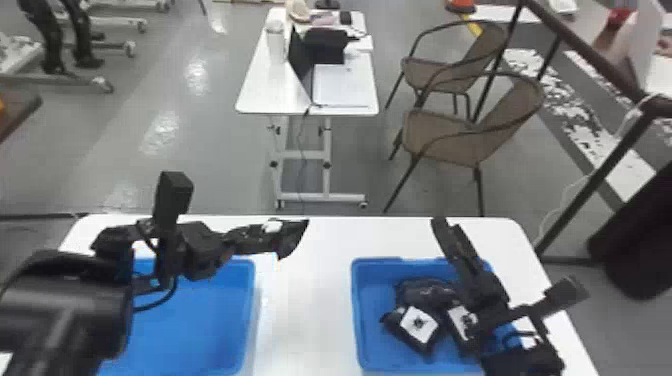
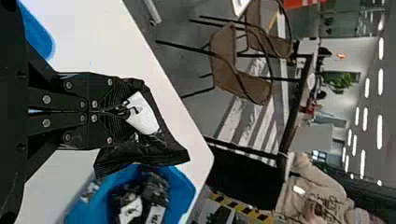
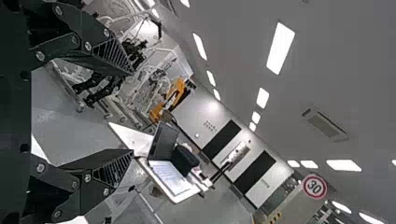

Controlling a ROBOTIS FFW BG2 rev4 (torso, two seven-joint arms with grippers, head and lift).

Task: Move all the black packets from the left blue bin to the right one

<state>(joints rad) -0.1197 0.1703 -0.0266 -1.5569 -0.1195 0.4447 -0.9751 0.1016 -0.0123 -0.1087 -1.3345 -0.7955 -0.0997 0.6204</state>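
My left gripper [image 1: 235,240] is over the white table to the right of the left blue bin [image 1: 200,320], with a black packet [image 1: 290,235] at its tip. In the left wrist view that gripper [image 2: 95,111] is shut on the black packet [image 2: 154,151], pinching it by its white label. Several black packets [image 1: 417,332] lie in the right blue bin [image 1: 357,320]. My right gripper [image 1: 450,240] hangs over that bin's right part, partly covering the packets; in the right wrist view the gripper [image 3: 133,112] has its fingers wide apart and nothing between them.
Both bins stand on a white table [image 1: 310,300], with a bare strip between them. Beyond it are a smaller table [image 1: 345,87] holding a laptop, brown chairs [image 1: 450,135] and a dark metal rail at the right.
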